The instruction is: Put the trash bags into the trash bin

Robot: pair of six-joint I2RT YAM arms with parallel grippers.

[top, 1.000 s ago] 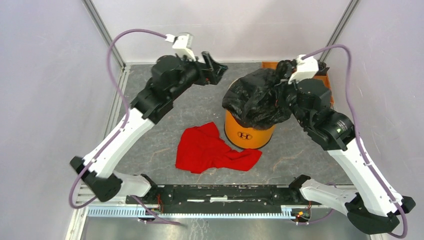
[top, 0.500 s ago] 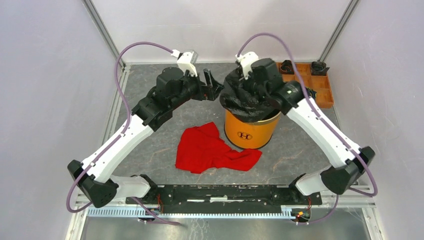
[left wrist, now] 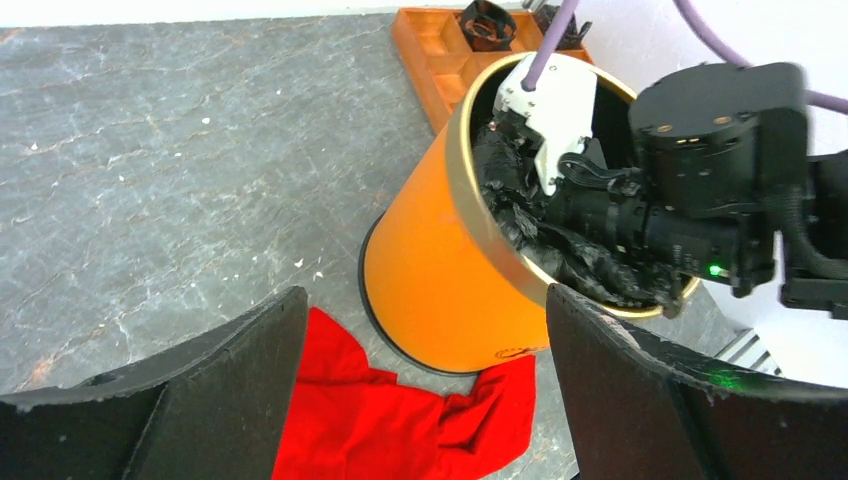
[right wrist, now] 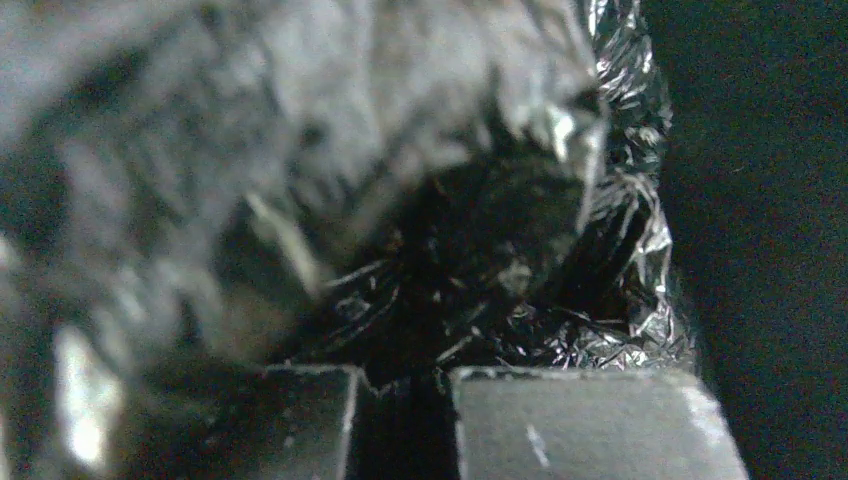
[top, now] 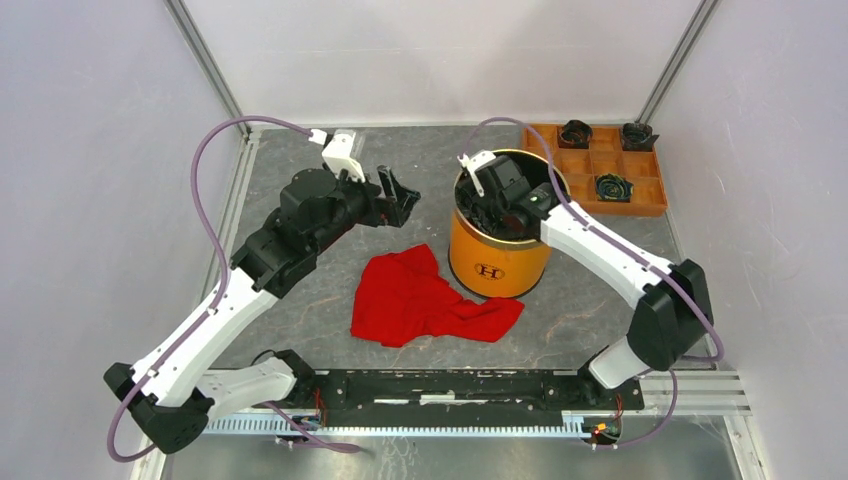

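Pale walls (top: 440,60) box in the table (top: 570,320) on the left, far and right sides, with metal frame posts (top: 205,60) in the far corners; near edge taken by the black mounting rail (top: 450,385) and both arm bases.
Table is grey, stone-patterned, flat; widest bare stretch is the far-left part; a smaller bare patch sits near-right, under the right arm's reach.
Trash bin (top: 497,255) stands upright right of centre, H logo facing the rail.
Red cloth (top: 425,298) lies crumpled flat at the bin's near-left side, one corner touching its base.
Orange tray (top: 655,200) is in the far-right corner just beyond the bin; three small dark bundles in separate compartments, two in the far row (top: 574,132) (top: 638,135) and one nearer (top: 610,187).
Trash bag (left wrist: 560,250) is inside the bin, crumpled, its folds reaching up to the gold rim.
Right arm arcs in from the right and drops through the bin mouth, filling most of the opening; right claw (top: 490,210) is down among the plastic; wrist view shows the pads nearly together with glossy film bunched in the slit, so it reads as pinching the bag; left half of that view is blurred.
Left claw (top: 400,195) is spread wide, raised off the table just left of the bin and pointing at it; bin and cloth sit framed between its fingers (left wrist: 200,400).
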